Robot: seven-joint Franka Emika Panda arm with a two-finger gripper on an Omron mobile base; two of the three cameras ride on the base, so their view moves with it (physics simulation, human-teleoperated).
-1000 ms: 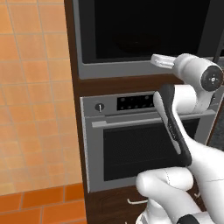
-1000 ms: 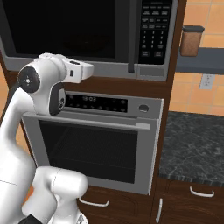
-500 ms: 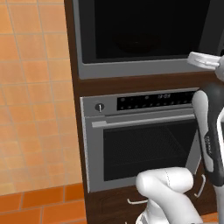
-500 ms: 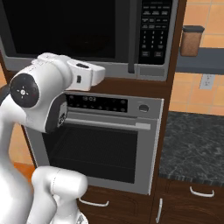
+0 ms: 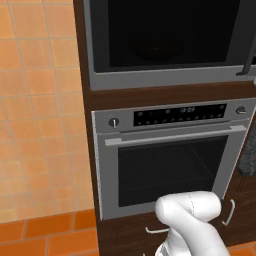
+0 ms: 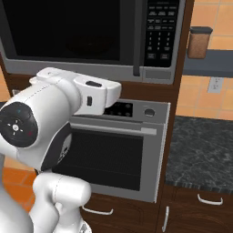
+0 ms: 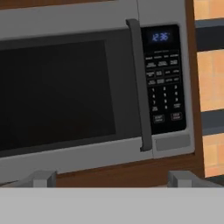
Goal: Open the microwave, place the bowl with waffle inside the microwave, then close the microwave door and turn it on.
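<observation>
Dark wood cabinetry fills the wall ahead of me, with orange tile to its left and a dark stone counter [image 6: 200,154] to its right. Set into the top of the cabinet is the microwave [image 6: 91,36], and its door [image 7: 57,92] is shut flush against the frame, black glass dark. Along the door's right edge runs the vertical bar handle [image 7: 139,83], and just right of that sits the keypad [image 7: 165,83] with a small lit display at its top. Directly below the microwave is the silver oven [image 5: 170,155], its control strip and horizontal handle across the upper part of its front, a knob at each end of the strip.

From my hand camera, I face the microwave front almost squarely, slightly tilted, with the handle a little right of centre. My gripper [image 7: 111,178] is empty; its two tips stand wide apart at the bottom, holding nothing and touching nothing, well short of the door.

On a shelf at the upper right, a brown jar [image 6: 200,42] with a dark lid stands against the tile.

My arm's white upper link [image 6: 68,98] crosses in front of the oven's left side.
</observation>
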